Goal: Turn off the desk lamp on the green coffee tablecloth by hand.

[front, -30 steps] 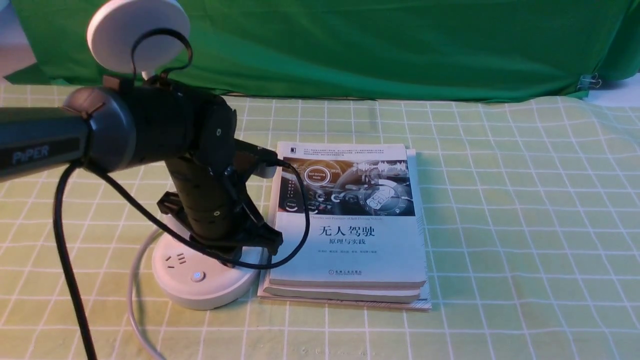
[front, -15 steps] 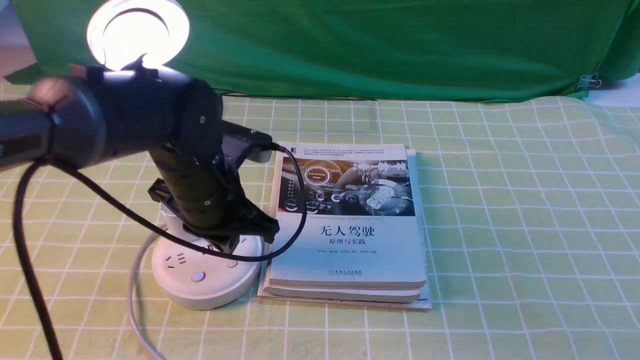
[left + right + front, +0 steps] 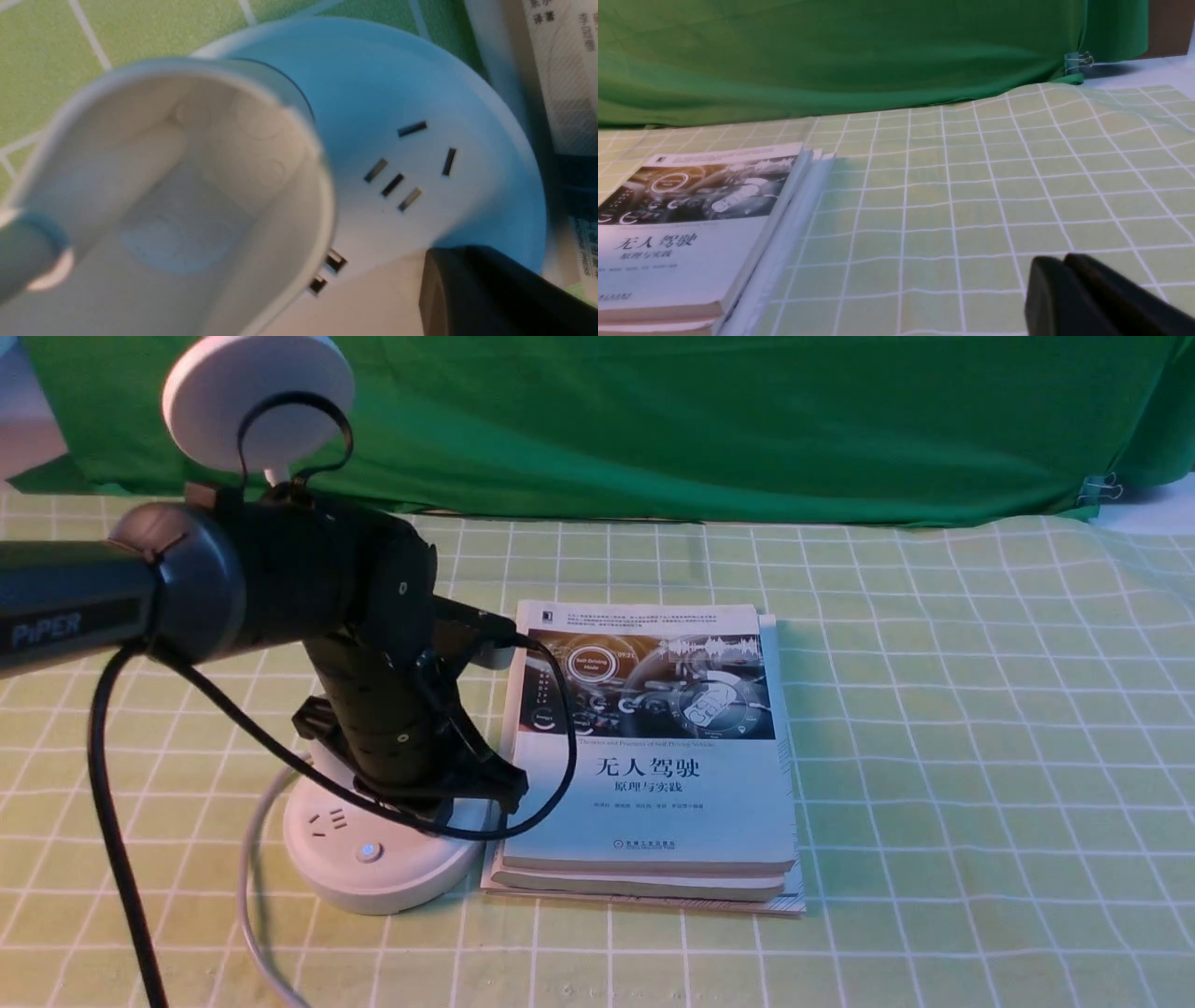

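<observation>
The white desk lamp stands on the green coffee tablecloth (image 3: 934,709), and its round disc head (image 3: 257,401) is dark. Its round base (image 3: 373,859) shows a socket and a small button with a blue light. My left gripper (image 3: 435,816), the black hand with "PiPER" lettering, is shut and points down, with its tip on the right part of the base. In the left wrist view the shut jaws (image 3: 437,266) rest on the base (image 3: 411,93) beside the oval cup (image 3: 177,186). My right gripper (image 3: 1059,275) is shut, empty, raised over the cloth (image 3: 971,186).
A stack of books (image 3: 653,756) lies right beside the lamp base; it also shows in the right wrist view (image 3: 691,224). The lamp's white cord (image 3: 247,896) runs toward the front edge. A plain dark green cloth (image 3: 700,420) hangs behind.
The lamp head was dark a second ago, lit half a second ago while my left arm was raised and shifted left, and is dark now, with the left gripper back down on the base.
</observation>
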Controlling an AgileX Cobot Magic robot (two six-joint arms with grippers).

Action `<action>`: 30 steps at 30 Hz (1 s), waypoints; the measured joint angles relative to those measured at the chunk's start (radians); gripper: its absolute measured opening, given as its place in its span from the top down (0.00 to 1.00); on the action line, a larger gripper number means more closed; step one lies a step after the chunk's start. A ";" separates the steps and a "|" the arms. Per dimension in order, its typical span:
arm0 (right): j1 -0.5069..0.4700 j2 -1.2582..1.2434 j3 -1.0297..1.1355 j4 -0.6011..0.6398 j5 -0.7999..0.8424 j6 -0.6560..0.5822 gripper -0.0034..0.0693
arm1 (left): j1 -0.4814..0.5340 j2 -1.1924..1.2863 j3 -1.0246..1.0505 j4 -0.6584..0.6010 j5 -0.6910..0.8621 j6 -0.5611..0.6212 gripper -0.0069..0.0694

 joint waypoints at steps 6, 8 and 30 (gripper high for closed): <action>0.000 0.000 0.000 0.000 0.001 0.000 0.91 | 0.000 -0.012 0.001 0.005 0.000 0.000 0.88; 0.000 0.000 0.000 0.000 0.001 0.001 0.91 | 0.000 -0.037 0.001 0.007 0.002 0.000 0.88; 0.000 0.000 0.000 0.000 0.002 0.001 0.91 | -0.003 -1.070 0.829 -0.041 -0.726 -0.005 0.88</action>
